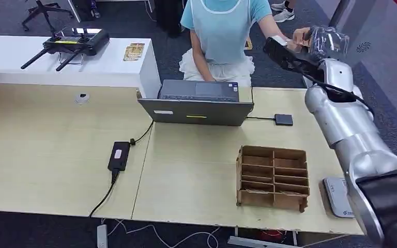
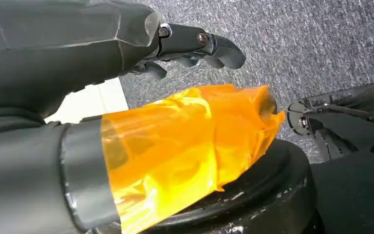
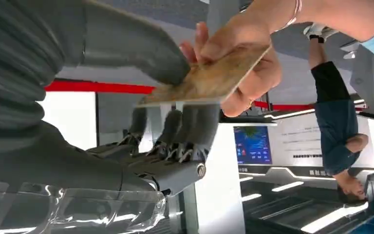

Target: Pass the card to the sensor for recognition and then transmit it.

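Right wrist view: card handover between robot's right hand [image 3: 175, 122] and a seated person's hand [image 3: 243, 63].

The card [image 3: 209, 78] lies flat between the thick grey thumb above and the dark fingers [image 3: 185, 131] below; the person's hand pinches its far end, so both appear to touch it, and I cannot tell which one bears it. Judged step: passing the card across after recognition. In the head view the right hand [image 1: 294, 51] reaches beyond the far right corner of the surface [image 1: 41, 155], well past the laptop [image 1: 199, 101], raised to the person's hand [image 1: 301, 36]. The small dark pad [image 1: 284, 119] just right of the laptop may be the sensor. The left hand [image 2: 195, 44] hangs over carpet, fingers curled in, grasping nothing.
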Tool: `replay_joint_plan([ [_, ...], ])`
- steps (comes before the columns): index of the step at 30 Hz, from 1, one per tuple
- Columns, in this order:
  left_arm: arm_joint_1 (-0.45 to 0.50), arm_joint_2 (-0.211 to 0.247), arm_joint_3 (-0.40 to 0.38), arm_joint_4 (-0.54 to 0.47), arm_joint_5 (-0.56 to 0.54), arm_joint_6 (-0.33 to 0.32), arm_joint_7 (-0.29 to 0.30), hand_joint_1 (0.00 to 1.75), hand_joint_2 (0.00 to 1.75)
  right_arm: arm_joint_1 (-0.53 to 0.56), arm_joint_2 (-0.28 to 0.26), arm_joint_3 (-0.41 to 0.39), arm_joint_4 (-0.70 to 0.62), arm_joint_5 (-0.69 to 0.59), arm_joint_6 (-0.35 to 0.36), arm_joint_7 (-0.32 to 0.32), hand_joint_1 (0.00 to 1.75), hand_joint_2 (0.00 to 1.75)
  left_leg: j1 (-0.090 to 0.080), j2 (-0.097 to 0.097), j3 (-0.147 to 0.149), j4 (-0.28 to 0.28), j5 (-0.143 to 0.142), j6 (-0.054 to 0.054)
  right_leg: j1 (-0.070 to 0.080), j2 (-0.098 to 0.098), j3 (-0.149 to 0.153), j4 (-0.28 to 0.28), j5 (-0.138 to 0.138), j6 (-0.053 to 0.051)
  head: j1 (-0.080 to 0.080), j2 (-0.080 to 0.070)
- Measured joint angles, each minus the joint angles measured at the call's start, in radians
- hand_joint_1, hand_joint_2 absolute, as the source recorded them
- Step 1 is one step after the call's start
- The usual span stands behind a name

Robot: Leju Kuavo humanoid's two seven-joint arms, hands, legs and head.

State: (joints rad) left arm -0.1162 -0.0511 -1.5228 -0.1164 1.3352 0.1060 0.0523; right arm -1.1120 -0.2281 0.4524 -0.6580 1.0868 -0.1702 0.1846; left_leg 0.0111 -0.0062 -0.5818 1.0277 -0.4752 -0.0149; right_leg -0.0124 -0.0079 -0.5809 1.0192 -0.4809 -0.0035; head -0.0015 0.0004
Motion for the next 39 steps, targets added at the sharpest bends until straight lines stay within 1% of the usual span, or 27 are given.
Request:
replay_joint_plan([
  [15, 0.0, 0.0, 0.0, 0.0, 0.004, 0.002, 0.0, 0.0, 0.0, 0.009, 0.0, -0.035, -0.004, -0.035, -0.01, -0.017, 1.75, 1.75, 0.0, 0.0, 0.0, 0.0, 0.0, 0.0, 0.0, 0.0, 0.0, 0.0, 0.0, 0.0, 0.0, 0.0],
  [24, 0.001, 0.0, 0.0, 0.0, 0.01, 0.005, -0.003, 0.0, 0.0, 0.035, 0.0, -0.082, -0.036, -0.088, -0.036, -0.042, 1.75, 1.75, 0.0, 0.0, 0.0, 0.0, 0.0, 0.0, 0.0, 0.0, 0.0, 0.0, 0.0, 0.0, 0.0, 0.0],
  [28, 0.003, -0.001, 0.0, 0.0, 0.023, 0.007, -0.006, 0.0, 0.0, 0.058, -0.003, -0.13, -0.063, -0.189, -0.061, -0.082, 1.75, 1.75, 0.0, 0.0, 0.0, 0.0, 0.0, 0.0, 0.0, 0.0, 0.0, 0.0, 0.0, 0.0, 0.0, 0.0],
  [30, 0.006, -0.001, 0.0, 0.0, 0.03, 0.008, -0.011, 0.0, 0.0, 0.074, -0.009, -0.166, -0.082, -0.258, -0.061, -0.109, 1.75, 1.75, 0.0, -0.001, 0.0, 0.0, 0.0, 0.0, 0.0, -0.001, 0.0, 0.0, 0.0, 0.0, 0.0, 0.0],
  [32, 0.009, -0.001, 0.0, 0.0, 0.032, 0.009, -0.015, 0.0, 0.0, 0.088, -0.016, -0.198, -0.095, -0.295, -0.06, -0.125, 1.75, 1.75, 0.0, 0.0, 0.0, 0.0, 0.0, 0.0, 0.0, 0.0, 0.0, 0.0, 0.0, 0.0, 0.0, 0.0],
  [34, 0.009, -0.001, 0.0, 0.0, 0.036, 0.01, -0.018, 0.0, 0.0, 0.102, -0.024, -0.227, -0.109, -0.348, -0.052, -0.138, 1.75, 1.75, 0.0, 0.0, 0.0, 0.0, 0.0, 0.0, 0.0, 0.0, 0.0, 0.0, 0.0, 0.0, 0.0, 0.0],
  [36, 0.01, -0.001, 0.0, 0.0, 0.043, 0.012, -0.02, 0.0, 0.0, 0.126, -0.035, -0.268, -0.135, -0.448, -0.026, -0.163, 1.75, 1.75, 0.0, -0.001, 0.0, 0.0, 0.0, 0.0, 0.0, -0.001, 0.0, -0.001, 0.0, 0.0, 0.0, 0.0],
  [37, 0.011, -0.001, 0.0, 0.0, 0.045, 0.012, -0.021, 0.0, 0.0, 0.137, -0.038, -0.284, -0.142, -0.478, -0.02, -0.171, 1.75, 1.75, 0.0, -0.001, 0.0, 0.0, 0.0, 0.0, 0.0, -0.001, 0.0, -0.001, 0.0, 0.0, 0.0, 0.0],
  [38, 0.013, -0.001, 0.0, 0.0, 0.046, 0.013, -0.021, 0.0, 0.0, 0.15, -0.043, -0.316, -0.155, -0.517, -0.011, -0.182, 1.75, 1.75, 0.0, -0.001, -0.001, 0.0, 0.0, 0.0, 0.0, -0.001, 0.0, -0.001, 0.0, 0.0, 0.0, 0.0],
  [39, 0.015, -0.001, 0.0, 0.0, 0.046, 0.013, -0.022, 0.0, 0.0, 0.16, -0.048, -0.335, -0.162, -0.524, -0.006, -0.187, 1.75, 1.75, 0.0, -0.001, -0.001, 0.0, 0.0, 0.0, 0.0, -0.001, 0.0, -0.001, 0.0, 0.0, 0.0, 0.0],
])
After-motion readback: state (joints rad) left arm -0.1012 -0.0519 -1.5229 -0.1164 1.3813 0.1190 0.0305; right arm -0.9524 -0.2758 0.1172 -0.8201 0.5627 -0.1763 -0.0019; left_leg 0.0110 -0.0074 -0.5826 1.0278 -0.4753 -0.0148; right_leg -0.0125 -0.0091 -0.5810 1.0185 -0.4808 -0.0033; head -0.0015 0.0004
